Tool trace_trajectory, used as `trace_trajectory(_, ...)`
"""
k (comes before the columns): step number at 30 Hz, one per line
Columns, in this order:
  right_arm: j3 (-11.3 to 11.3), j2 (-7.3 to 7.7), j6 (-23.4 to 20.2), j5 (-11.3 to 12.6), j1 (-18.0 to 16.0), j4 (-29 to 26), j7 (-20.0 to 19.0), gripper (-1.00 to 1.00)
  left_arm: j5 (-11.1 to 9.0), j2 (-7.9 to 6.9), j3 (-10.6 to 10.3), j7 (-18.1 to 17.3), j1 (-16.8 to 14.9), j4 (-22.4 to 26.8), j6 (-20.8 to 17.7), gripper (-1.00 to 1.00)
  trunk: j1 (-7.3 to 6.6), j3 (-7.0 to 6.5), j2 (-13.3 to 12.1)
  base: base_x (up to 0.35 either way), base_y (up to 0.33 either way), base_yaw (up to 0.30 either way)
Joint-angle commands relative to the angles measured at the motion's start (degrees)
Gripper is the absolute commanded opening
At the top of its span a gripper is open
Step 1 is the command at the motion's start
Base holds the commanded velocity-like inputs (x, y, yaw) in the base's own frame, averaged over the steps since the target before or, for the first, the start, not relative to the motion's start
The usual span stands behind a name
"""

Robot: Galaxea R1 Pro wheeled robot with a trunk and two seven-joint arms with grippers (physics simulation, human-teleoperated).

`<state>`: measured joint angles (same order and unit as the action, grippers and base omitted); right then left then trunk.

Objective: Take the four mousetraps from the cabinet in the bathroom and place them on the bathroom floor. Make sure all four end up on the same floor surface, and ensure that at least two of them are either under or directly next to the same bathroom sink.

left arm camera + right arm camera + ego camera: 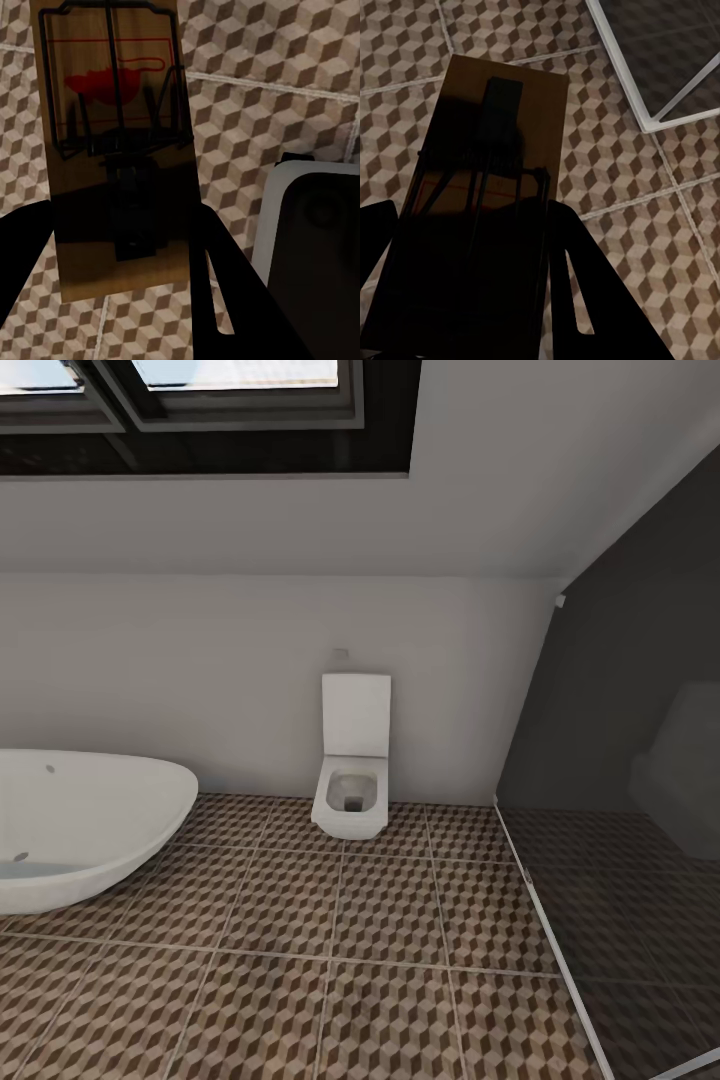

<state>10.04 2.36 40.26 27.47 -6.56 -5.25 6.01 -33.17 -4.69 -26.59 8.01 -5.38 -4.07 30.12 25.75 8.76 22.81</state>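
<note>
From my head camera I look across the bathroom floor (330,950), its big square tiles printed with brown, beige and white cubes and split by pale grout lines. A white oval bathtub (80,830) sits at the left against the pale grey wall, and a square white toilet (352,780) hangs on that same wall near the middle, its lid up. Above them the ceiling slopes, with a dark-framed skylight (200,410) at the top. At the right a dark glass panel (620,810) stands on a thin pale frame that runs along the tiles.

My left tool (124,255) is clenched on a mousetrap (112,150): the tan board sticks out past the dark fingers (225,285), wire frame and red spot facing the camera, held above the cube tiles. Beside it in that view is a pale-rimmed dark shape (315,240); it may be part of my own base, but I cannot tell.

My right tool (472,285) grasps a second mousetrap (499,135), its board reaching out between the fingers (592,292), the near half deep in shadow so the wire frame is only partly readable. It too hangs over the floor, and the pale frame corner of the glass panel (660,75) lies on the tiles well apart from it
</note>
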Motion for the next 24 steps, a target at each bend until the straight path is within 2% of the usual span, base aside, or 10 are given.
trace_trajectory(1,0.51,0.01,0.09,0.14,-0.03,0.01,0.49,-1.0,0.12,0.03,-0.4,0.34,-0.07,-0.14,0.2,-1.0,0.03,0.11,0.11,0.0,0.0,0.0)
trace_trajectory(24,0.51,0.01,0.09,0.14,-0.03,-0.01,0.49,-1.0,0.13,0.03,-0.4,0.34,-0.07,-0.14,0.2,-1.0,0.03,0.11,0.11,0.0,0.0,0.0)
